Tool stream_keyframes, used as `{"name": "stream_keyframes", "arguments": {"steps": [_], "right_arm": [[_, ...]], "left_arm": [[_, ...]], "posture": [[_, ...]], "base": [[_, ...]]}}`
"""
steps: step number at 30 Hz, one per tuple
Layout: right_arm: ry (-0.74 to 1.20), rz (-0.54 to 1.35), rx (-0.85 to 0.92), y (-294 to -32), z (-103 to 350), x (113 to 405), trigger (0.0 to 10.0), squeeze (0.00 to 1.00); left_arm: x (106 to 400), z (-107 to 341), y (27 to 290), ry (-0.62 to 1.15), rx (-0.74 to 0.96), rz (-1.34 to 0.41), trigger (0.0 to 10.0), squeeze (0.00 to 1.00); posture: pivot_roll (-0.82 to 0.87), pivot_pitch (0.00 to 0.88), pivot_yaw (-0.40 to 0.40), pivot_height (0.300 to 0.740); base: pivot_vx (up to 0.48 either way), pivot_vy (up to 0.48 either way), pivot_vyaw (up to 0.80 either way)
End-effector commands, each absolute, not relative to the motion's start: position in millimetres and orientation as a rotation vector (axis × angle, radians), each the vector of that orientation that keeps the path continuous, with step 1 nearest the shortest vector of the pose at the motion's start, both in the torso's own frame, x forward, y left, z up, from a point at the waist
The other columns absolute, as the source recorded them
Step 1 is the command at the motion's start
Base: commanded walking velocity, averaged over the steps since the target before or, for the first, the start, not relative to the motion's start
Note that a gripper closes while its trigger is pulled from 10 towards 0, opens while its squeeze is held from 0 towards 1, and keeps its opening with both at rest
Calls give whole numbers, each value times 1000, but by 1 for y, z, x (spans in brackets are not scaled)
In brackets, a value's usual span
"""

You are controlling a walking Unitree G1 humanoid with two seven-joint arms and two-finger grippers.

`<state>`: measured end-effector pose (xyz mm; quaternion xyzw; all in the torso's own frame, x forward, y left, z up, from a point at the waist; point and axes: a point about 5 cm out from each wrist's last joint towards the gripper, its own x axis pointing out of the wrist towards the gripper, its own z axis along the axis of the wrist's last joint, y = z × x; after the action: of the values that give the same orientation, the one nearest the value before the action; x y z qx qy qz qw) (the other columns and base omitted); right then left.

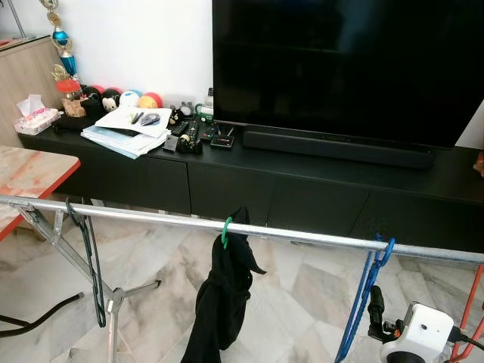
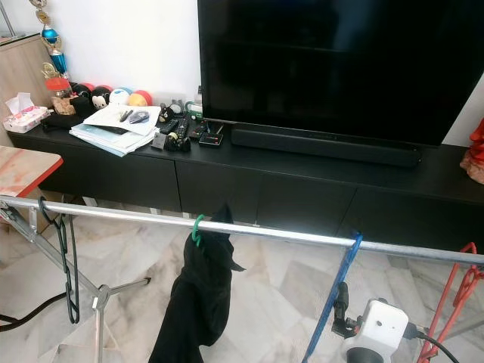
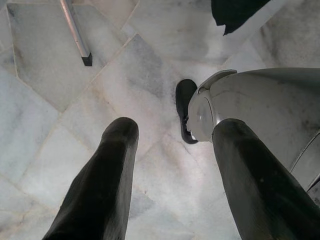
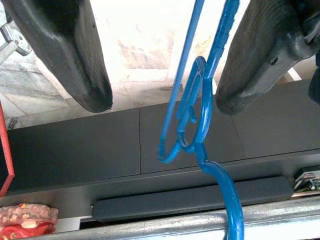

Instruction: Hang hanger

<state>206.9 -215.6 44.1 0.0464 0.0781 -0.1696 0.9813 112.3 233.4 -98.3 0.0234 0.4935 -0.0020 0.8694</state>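
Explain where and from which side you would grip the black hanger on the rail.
Probably grip one of the black hanger's long side arms, below the hook. It hangs freely from the rail near the stand's leg, narrow and upright, so come from the robot's side with fingers either side of the wire; the hook stays free to lift off.

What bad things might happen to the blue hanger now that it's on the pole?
The blue hanger has its hook over the metal rail, and the right end effector is open around its frame. If the fingers brush it as they pull away, they might lift the hook off. It also hangs near a red hanger, so a swing could tangle the two. The left end effector points idly at the floor.
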Motion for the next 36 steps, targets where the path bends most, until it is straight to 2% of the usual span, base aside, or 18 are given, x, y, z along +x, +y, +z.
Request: {"name": "stream_keyframes", "arguments": {"steps": [1, 11, 36], "right_arm": [[158, -341, 105, -214, 43, 207, 10000, 0], [160, -340, 103, -215, 42, 208, 10000, 0], [165, -319, 101, -212, 40, 212, 10000, 0]], "left_arm": [[108, -100, 233, 1047, 54, -13, 10000, 0], [108, -100, 232, 1041, 48, -14, 10000, 0], [105, -100, 236, 1046, 43, -8, 10000, 0]], "posture": [[128, 0, -16, 740], [130, 0, -17, 740], [130, 0, -19, 740]], "base": [[0, 0, 0], [0, 0, 0], [-279, 0, 0]]}}
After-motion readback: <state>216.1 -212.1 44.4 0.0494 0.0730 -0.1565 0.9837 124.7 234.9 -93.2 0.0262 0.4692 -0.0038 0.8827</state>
